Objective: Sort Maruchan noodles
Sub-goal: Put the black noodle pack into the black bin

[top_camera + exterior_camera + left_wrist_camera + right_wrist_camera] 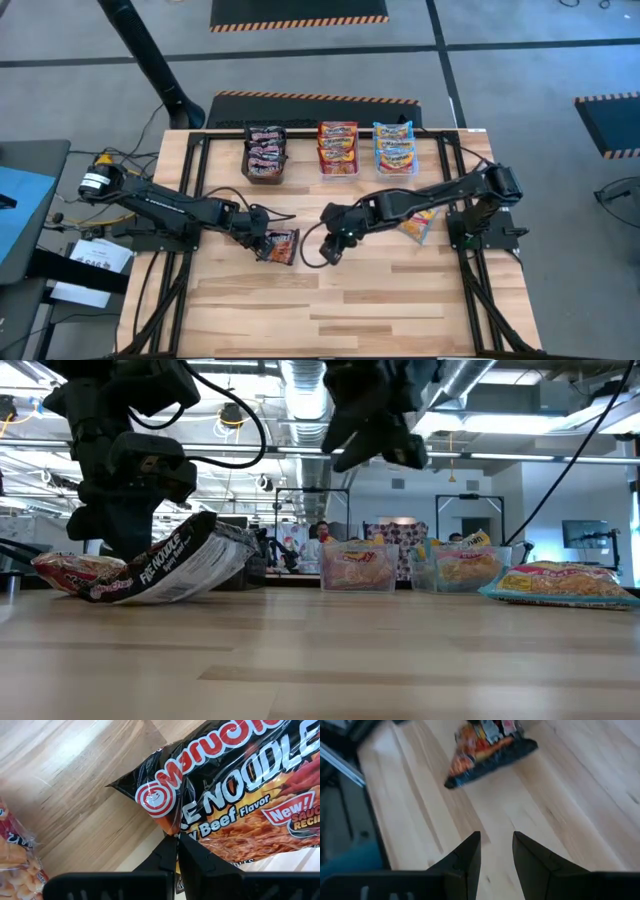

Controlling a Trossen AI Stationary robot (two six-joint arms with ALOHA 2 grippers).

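A dark black-red Maruchan packet [283, 245] lies left of the table's middle, and my left gripper [263, 240] is shut on it. Beside it, toward the table's left, lies a red-orange packet [72, 572], also seen in the left wrist view [15, 857]. My right gripper [335, 247] hangs open above the bare wood just right of the dark packet [490, 745] and touches nothing. A light blue-yellow packet [420, 224] lies flat under the right arm. My left gripper [177, 851] pinches the dark packet between its two fingers at a creased edge [175, 827] just below the red round logo. The fingers come at it slanting down from the table's left. The packet sits tilted, one end raised [215, 528], the lower part on the table [140, 595].
Three bins stand in a row at the far edge: a dark one with dark packets [265, 155], a clear one with red-orange packets [338, 148], and a clear one with blue-yellow packets [395, 148]. Bare wood stretches across the near half of the table [350, 310].
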